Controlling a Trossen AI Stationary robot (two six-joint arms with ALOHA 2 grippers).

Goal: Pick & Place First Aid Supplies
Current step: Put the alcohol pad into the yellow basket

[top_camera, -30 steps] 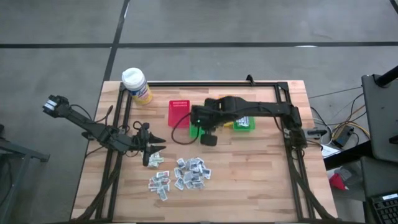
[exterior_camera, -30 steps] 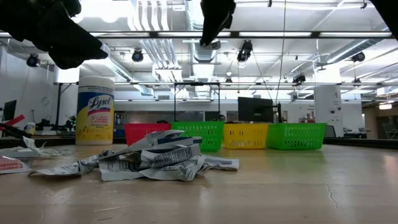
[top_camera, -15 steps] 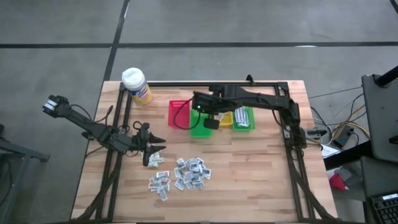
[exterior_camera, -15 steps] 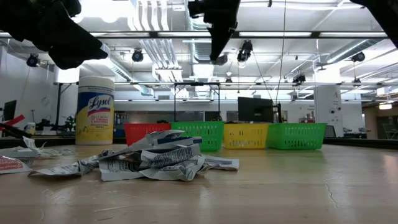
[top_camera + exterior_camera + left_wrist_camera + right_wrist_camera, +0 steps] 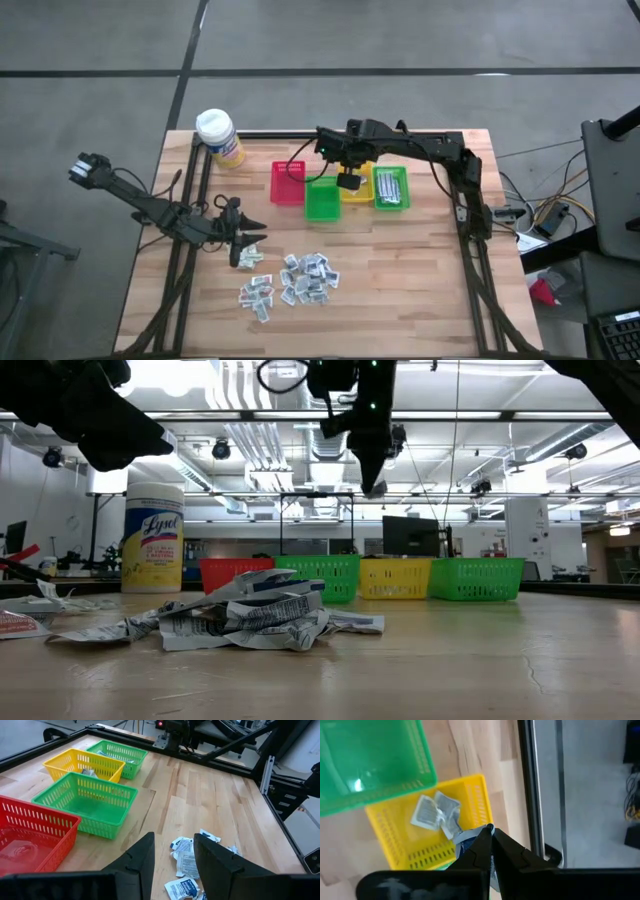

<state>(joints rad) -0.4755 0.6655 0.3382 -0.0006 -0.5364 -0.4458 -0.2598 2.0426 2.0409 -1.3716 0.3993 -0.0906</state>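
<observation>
While the right gripper (image 5: 491, 839) is clamped on a packet (image 5: 465, 840) above the yellow bin (image 5: 360, 190), two packets (image 5: 436, 816) are seen inside it, left gripper (image 5: 247, 238) parted, held beside the pile (image 5: 296, 279) on the table (image 5: 400, 270).

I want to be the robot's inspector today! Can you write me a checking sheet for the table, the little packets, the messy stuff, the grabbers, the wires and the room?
Surface: wooden table, bare at the right.
Job's things: packets piled near the front; a few in the yellow bin.
Clutter: wipes canister at a back corner; red bin, two green bins in a row.
Grippers: right gripper over the yellow bin, shut on a packet; left gripper open beside the pile.
Cables: wires on the floor right of the table.
Surroundings: ceiling lights, a monitor; no people seen.
</observation>
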